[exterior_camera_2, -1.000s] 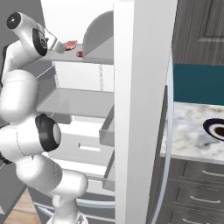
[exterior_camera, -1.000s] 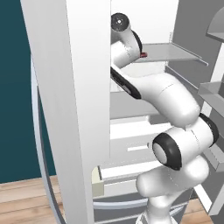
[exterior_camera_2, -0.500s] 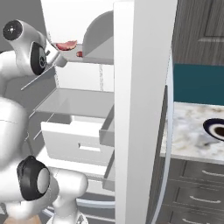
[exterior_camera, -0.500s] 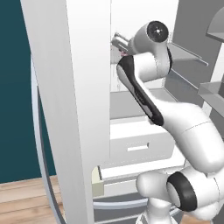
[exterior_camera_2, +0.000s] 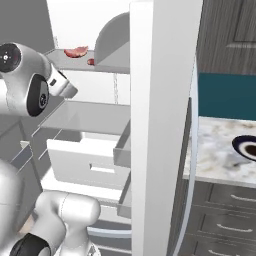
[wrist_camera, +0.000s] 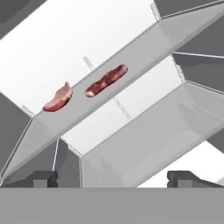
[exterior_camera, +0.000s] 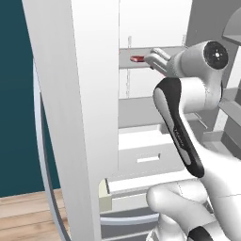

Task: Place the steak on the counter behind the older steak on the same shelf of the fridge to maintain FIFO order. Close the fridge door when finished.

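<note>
The steak (wrist_camera: 57,98) lies on the shelf (wrist_camera: 144,48) inside the fridge (exterior_camera_2: 165,100), in the left middle of the hand view, with the white back wall right behind it. The fridge is the biggest thing here; its door stands wide open and runs as a tall white slab down the middle of both base views, so the arm can get in. That door has to be shut before the job is done. The table (exterior_camera_2: 220,150) shows at the right edge of the right base view, with a dark dish (exterior_camera_2: 246,146) on it and no meat on the part that shows. The shelf is the higher grey panel, and both pieces of meat rest on it. The older steak (wrist_camera: 106,80) is the long dark red one, a little to the right of the pink one and apart from it. It seems to sit at about the same depth, and the pink one looks to be beside it. The tool (wrist_camera: 111,177) is at the bottom of the hand view; its two dark tips are wide apart and hold nothing, well away from the meat.
</note>
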Robot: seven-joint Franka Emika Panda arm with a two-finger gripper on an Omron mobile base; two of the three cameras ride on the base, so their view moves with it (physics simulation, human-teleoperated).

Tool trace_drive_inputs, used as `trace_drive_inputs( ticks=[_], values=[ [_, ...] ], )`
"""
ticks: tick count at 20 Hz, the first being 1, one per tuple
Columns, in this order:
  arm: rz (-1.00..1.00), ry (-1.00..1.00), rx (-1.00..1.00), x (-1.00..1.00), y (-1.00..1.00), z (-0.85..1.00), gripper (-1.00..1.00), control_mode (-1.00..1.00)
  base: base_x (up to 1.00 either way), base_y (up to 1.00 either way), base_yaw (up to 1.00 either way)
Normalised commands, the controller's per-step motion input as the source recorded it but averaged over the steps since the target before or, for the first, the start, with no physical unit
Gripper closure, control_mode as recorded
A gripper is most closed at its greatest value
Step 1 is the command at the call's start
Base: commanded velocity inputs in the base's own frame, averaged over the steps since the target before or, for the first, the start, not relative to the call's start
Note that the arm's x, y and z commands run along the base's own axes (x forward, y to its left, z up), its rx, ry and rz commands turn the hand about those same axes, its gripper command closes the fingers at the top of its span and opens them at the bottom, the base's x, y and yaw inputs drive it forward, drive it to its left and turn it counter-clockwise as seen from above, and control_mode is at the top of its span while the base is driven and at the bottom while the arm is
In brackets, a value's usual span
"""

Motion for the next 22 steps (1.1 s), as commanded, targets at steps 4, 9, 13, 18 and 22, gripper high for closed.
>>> trace_drive_inputs(
  ticks=[4, 9, 13, 18, 22],
  values=[
    [0.08, 0.0, -0.09, -0.79, -0.56, -0.31, -1.0, -1.0, 0.0, 0.0, 0.0],
    [0.04, 0.04, -0.04, -0.15, -0.24, -0.19, -1.0, -1.0, 0.0, 0.0, 0.0],
    [0.0, 0.0, 0.0, -0.04, 0.0, -0.09, -1.0, -1.0, 0.0, 0.0, 0.0],
    [0.0, 0.0, 0.0, -0.35, 0.0, -0.12, -1.0, 1.0, -0.32, 0.06, 0.0],
    [0.0, 0.0, 0.0, 0.0, 0.0, 0.0, -1.0, 1.0, -0.54, 0.13, 0.0]
  ],
)
